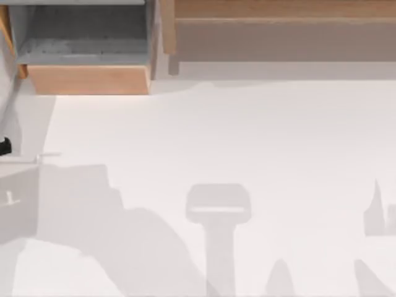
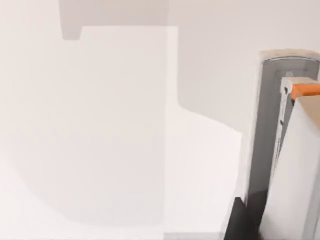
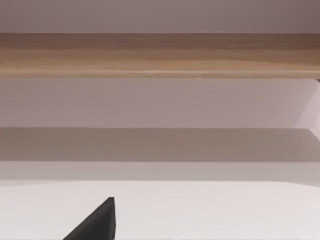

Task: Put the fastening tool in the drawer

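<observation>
the drawer (image 1: 86,79) stands open, its tan front edge facing bare white surface (image 1: 247,136). just beside the left end effector (image 2: 239,222), a grey-white object (image 2: 295,165) with an orange patch; grip cannot be told. ahead of the right end effector (image 3: 97,222), grip likewise unclear, open surface runs to the shelf unit (image 3: 160,55).

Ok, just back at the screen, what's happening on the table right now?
The box-like drawer with a grey inside and light tan wooden front stands pulled open at the table's left, beside the long wooden shelf unit. The right arm's dark finger hangs over the white table, facing that shelf and touching nothing. The left arm sits at the table's left edge. I can't tell whether either holds the tool.
</observation>
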